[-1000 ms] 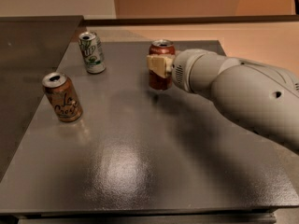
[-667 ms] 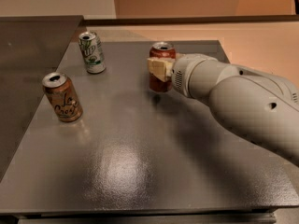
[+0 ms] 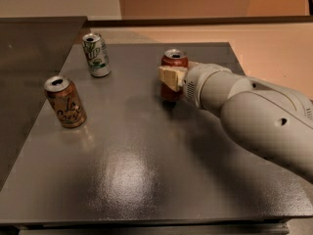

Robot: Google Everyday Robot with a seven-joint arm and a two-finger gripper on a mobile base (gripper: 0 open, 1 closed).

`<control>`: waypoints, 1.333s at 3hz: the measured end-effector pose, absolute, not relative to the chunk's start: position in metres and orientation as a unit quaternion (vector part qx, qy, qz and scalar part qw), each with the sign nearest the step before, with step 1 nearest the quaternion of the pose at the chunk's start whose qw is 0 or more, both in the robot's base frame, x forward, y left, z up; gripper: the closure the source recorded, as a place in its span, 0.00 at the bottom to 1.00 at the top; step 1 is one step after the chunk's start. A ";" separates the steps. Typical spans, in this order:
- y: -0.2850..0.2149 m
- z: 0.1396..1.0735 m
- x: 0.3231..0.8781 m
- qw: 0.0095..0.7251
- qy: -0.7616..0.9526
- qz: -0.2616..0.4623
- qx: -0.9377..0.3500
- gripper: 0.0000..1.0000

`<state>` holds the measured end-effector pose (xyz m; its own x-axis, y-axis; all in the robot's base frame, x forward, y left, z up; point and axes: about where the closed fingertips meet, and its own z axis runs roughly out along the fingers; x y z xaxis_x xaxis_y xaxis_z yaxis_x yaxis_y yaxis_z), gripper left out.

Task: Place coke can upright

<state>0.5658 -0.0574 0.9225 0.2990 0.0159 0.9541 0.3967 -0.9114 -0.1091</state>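
Note:
The coke can (image 3: 174,59), red with a silver top, stands upright near the back middle of the dark grey table (image 3: 146,170). My gripper (image 3: 171,78) reaches in from the right on a thick white arm (image 3: 254,116) and is opening at the can's middle. A cream finger pad (image 3: 168,75) covers the can's front. The can's base is at or just above the table top; I cannot tell whether it touches.
A green-and-white 7UP can (image 3: 96,55) stands upright at the back left. A brown-orange can (image 3: 65,102) stands upright at the left. The table's right edge (image 3: 239,67) lies close behind the arm, with a tan floor beyond.
The coke can and my gripper have moved together a little to the right and downward. The two other cans have not moved.

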 end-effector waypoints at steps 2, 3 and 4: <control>-0.069 0.906 0.578 0.160 -0.125 -0.583 -0.787 0.36; -0.068 0.908 0.577 0.159 -0.127 -0.585 -0.785 0.13; -0.067 0.911 0.577 0.159 -0.128 -0.586 -0.784 0.00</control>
<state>0.5765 -0.0666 0.9109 0.2800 0.0143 0.9599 0.3866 -0.9169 -0.0991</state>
